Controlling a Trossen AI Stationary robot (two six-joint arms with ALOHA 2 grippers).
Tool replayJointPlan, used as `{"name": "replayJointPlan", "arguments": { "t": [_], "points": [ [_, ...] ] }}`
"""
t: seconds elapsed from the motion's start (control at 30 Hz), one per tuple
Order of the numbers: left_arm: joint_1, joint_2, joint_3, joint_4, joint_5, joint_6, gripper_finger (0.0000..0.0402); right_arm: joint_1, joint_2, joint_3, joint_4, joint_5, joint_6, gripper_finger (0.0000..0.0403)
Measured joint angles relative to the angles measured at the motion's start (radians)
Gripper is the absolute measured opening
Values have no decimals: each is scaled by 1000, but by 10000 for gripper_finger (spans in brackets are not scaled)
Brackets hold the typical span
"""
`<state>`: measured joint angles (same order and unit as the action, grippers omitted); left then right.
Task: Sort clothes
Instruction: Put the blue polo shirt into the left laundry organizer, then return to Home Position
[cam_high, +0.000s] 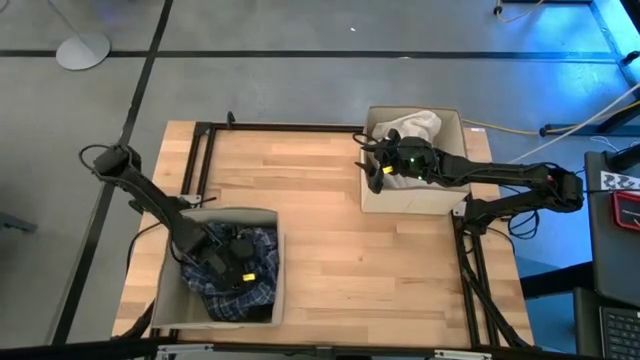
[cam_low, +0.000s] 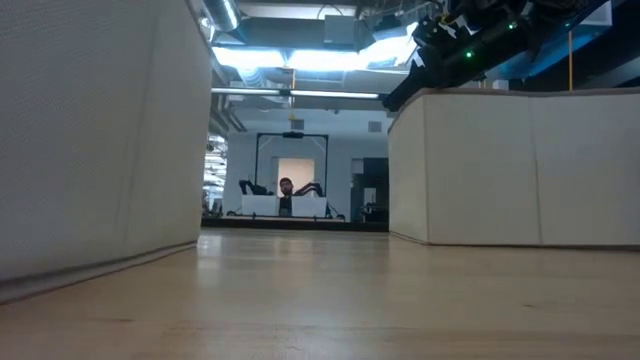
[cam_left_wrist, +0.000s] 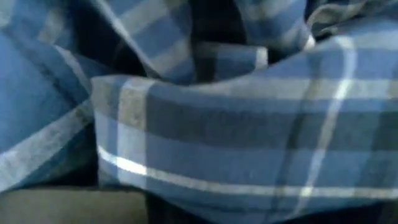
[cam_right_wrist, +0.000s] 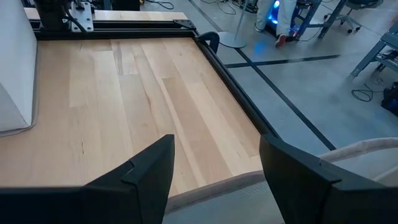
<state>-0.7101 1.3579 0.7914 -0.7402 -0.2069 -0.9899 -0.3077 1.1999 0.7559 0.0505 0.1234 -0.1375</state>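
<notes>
The blue-and-white plaid shirt lies crumpled in the beige bin at the table's near left, with dark cloth at its near side. My left gripper is down inside this bin on the shirt, and its wrist view is filled by plaid folds. The white piece lies in the beige bin at the far right. My right gripper is open and empty above that bin's left rim. No dark green piece shows.
Bare wooden tabletop lies between the two bins. A black frame rail runs along the far edge. In the low view the left bin's wall and the right bin flank an open lane, with my right arm above.
</notes>
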Motion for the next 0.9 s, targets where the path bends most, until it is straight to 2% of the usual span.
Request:
{"name": "replayJointPlan", "arguments": {
  "t": [0.1, 0.3, 0.5, 0.63, 0.77, 0.9],
  "points": [
    [14, -78, 63, -98, 38, 9, 129, 0, 0, 0, 2, 0, -1, 238],
    [18, -268, 174, -155, 18, 38, 129, 0, 0, 0, 5, 0, 1, 238],
    [19, -443, 245, -186, -139, 123, 129, 0, 0, 0, 5, 0, 2, 238],
    [46, -527, 258, -165, -283, 239, 129, 0, 0, 0, 5, 0, 2, 238],
    [112, -564, 259, -120, -388, 408, 129, 0, 0, 0, 8, 0, 2, 238],
    [227, -563, 259, -32, -405, 616, 129, 0, -15, 27, -22, -46, -2, 238]
  ]
}}
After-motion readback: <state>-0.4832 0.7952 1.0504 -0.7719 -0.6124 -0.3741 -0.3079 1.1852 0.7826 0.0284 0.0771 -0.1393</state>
